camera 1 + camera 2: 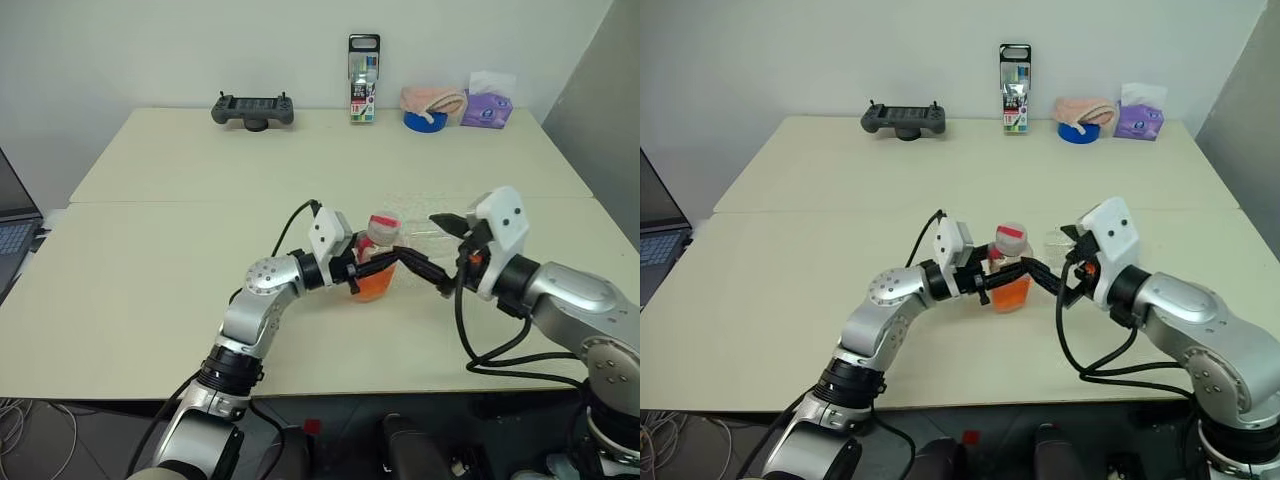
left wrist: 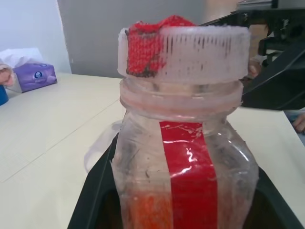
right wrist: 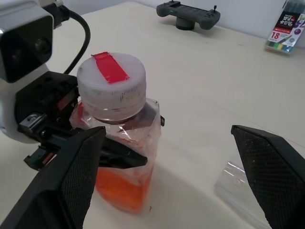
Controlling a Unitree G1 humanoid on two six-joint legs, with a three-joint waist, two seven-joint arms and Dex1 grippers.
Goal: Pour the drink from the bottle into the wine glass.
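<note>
The bottle (image 1: 377,266) stands upright on the table (image 1: 150,290), capped in white with a red tape strip, and the orange drink (image 3: 125,183) fills its lower part. My left gripper (image 1: 368,272) is shut on the bottle's body from the side. The right gripper (image 3: 171,176) is open, its two fingers spread to the right of the bottle without touching it. The wine glass (image 3: 236,183) is a faint clear shape on the table just beyond the bottle, close to the right gripper; whether it stands upright I cannot tell.
Along the table's far edge are a black game controller (image 1: 252,108), a pack of markers (image 1: 363,78), a blue roll with a pink cloth (image 1: 427,108) and a purple tissue pack (image 1: 487,106). A laptop (image 1: 12,232) sits off the left side.
</note>
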